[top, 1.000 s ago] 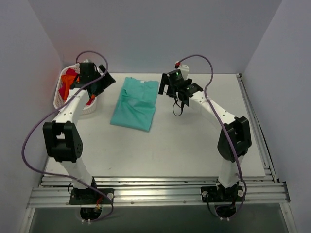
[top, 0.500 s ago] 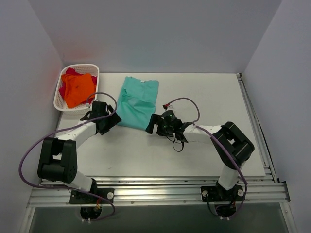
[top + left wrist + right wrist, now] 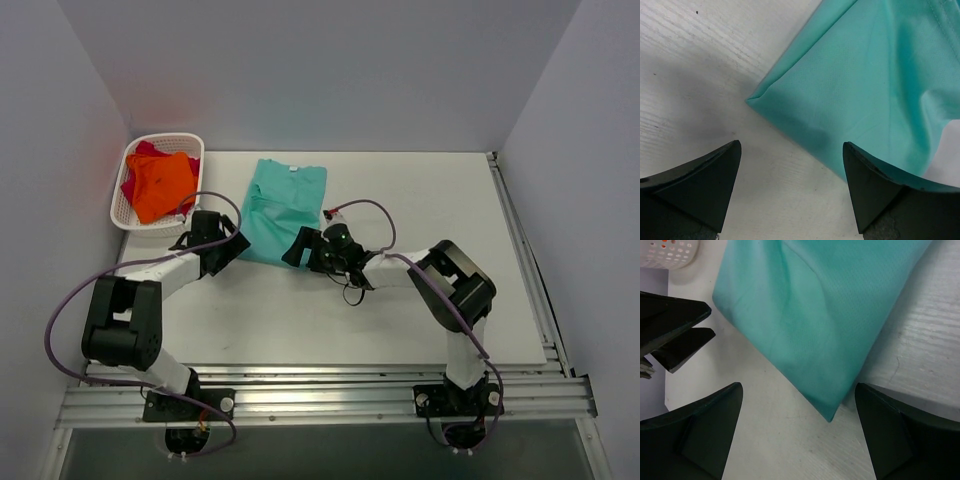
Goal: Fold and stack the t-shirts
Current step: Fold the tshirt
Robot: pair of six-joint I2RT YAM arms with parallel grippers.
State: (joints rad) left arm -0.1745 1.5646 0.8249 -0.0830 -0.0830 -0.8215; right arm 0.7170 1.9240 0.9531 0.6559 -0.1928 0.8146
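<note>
A teal-green t-shirt (image 3: 284, 208), folded lengthwise, lies on the table at back centre. My left gripper (image 3: 230, 249) is open and low at its near left corner (image 3: 752, 100). My right gripper (image 3: 297, 250) is open and low at its near right corner (image 3: 830, 416). In both wrist views the cloth (image 3: 875, 85) (image 3: 820, 310) lies mostly ahead of the open jaws, but in the right one its corner reaches between them. An orange t-shirt (image 3: 163, 184) lies on top of a magenta-red one (image 3: 131, 187) in the basket. My left gripper's fingers (image 3: 677, 330) also show in the right wrist view.
A white lattice basket (image 3: 190, 142) stands at the back left, and its corner shows in the right wrist view (image 3: 670, 252). Grey walls close in the left, back and right. A metal rail (image 3: 525, 250) runs along the table's right edge.
Both arms came down from the back of the table to the shirt's near corners. The left gripper left the basket, uncovering the orange shirt. In the last half second the right gripper edged left.
</note>
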